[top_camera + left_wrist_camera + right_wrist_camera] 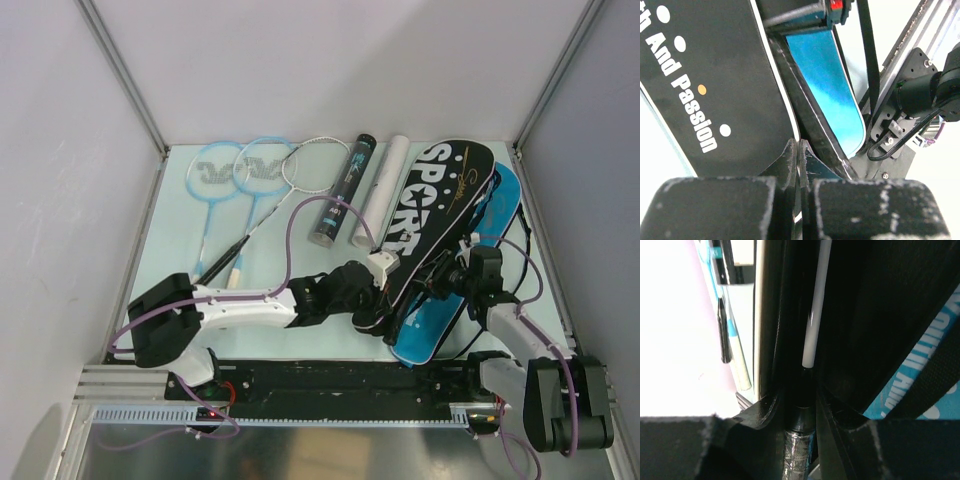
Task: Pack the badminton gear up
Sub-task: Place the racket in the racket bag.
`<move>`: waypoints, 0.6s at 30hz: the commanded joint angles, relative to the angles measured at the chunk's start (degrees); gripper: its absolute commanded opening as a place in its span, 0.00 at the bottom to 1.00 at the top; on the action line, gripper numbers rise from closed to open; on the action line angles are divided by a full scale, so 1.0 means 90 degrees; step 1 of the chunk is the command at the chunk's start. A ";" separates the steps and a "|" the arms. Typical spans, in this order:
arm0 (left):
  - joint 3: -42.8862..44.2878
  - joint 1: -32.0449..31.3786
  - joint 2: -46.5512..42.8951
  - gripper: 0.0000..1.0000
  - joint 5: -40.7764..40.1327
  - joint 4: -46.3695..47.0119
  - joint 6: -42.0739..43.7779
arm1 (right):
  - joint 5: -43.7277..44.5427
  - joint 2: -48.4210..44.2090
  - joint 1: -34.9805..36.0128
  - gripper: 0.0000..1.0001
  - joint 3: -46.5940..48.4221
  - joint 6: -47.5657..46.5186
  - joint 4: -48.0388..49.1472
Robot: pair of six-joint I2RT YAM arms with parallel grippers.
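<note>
The black "SPORT" bag (440, 200) lies slantwise over the blue bag (455, 310) at the right. My left gripper (382, 318) is shut on the black bag's thin edge near its narrow end; in the left wrist view the fingertips (790, 155) pinch that edge beside the black bag (705, 75) and the blue bag (830, 85). My right gripper (445, 278) is shut on a racket's black wrapped handle (797, 450). Its white shaft (815, 315) runs up into the dark bag opening. Two light-blue rackets (235, 175) and a silver-white racket (322, 165) lie at the back left.
A black tube (340, 195) and a white tube (380, 190) lie side by side between the rackets and the bags. Walls with metal posts close the table at the left, right and back. The right arm's base (920, 95) stands close to the bags.
</note>
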 commanded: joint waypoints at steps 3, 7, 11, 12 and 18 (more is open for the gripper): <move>-0.0108 -0.0148 -0.0293 0.00 0.0290 0.0170 -0.0099 | 0.0812 0.0157 -0.0075 0.00 0.0322 0.0411 0.1237; -0.0110 -0.0158 -0.0340 0.00 0.0319 0.0173 -0.0114 | 0.1283 0.0374 -0.0084 0.00 0.0370 0.0553 0.1493; -0.0083 -0.0158 -0.0375 0.00 0.0373 0.0173 -0.0145 | 0.1541 0.0837 -0.0079 0.00 0.0386 0.0750 0.2022; -0.0073 -0.0158 -0.0368 0.00 0.0419 0.0173 -0.0169 | 0.1588 0.0994 -0.0057 0.00 0.0391 0.0836 0.2181; -0.0006 -0.0196 -0.0349 0.00 0.0736 0.0351 -0.0397 | 0.2188 0.1706 0.0365 0.00 0.0453 0.1419 0.3096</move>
